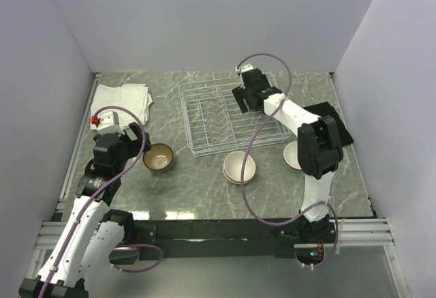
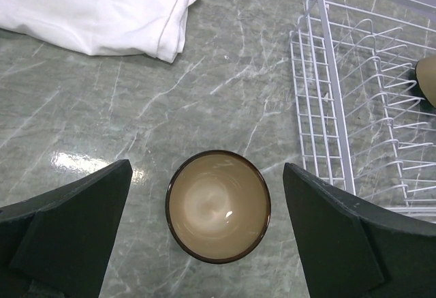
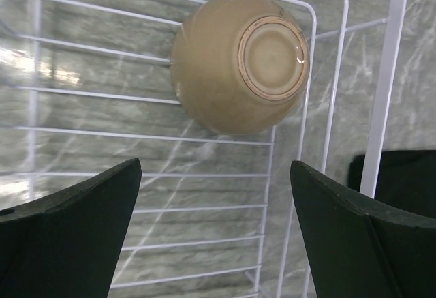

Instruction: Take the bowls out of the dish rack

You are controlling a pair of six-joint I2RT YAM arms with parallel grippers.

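Observation:
A black-brown bowl (image 2: 218,206) with a tan inside stands upright on the table, below and between the fingers of my open left gripper (image 2: 208,167), untouched. From above, that bowl (image 1: 158,157) sits just right of the left gripper (image 1: 139,140). A tan bowl (image 3: 231,66) lies bottom-up on its side in the white wire dish rack (image 3: 381,73), just ahead of my open right gripper (image 3: 216,164), which hovers over the rack (image 1: 187,117) at its far right (image 1: 244,101). A cream bowl (image 1: 239,167) and another pale bowl (image 1: 293,156), half hidden by the right arm, stand in front of the rack.
A folded white cloth (image 1: 122,100) lies at the far left. A black mat (image 1: 335,122) lies right of the rack, under the right arm. The rack's near left corner (image 2: 327,73) stands close to the right of the black-brown bowl.

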